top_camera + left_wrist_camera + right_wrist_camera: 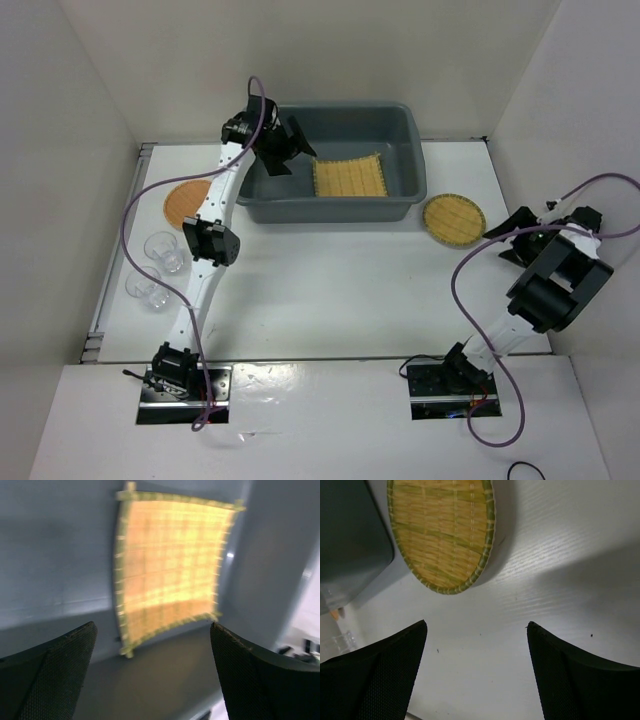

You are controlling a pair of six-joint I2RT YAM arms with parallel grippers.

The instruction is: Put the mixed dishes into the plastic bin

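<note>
Black and mesh-faced, our right jaws are standing wide open with nothing between them, hovering low over the white counter (330, 290). Just ahead of them the round tan woven disc (442, 530) is lying flat, apart from both pads and just beside the right end of the plastic bin (340, 208). Being round, it is offering no long axis, so we are judging that any approach over its thin raised rim will do, and that the right arm is far nearer to it than the left. Our left jaws are also gaping wide and empty, hanging over the bin's left end and looking down at the square yellow woven mat (170, 565), which is already resting inside on the bin floor. Well away at the counter's left side, the orange-brown disc (187, 203) and two clear glass cups (165, 250) are waiting, nearer the left arm. White walls (70, 150) are closing in the counter on three sides.
</note>
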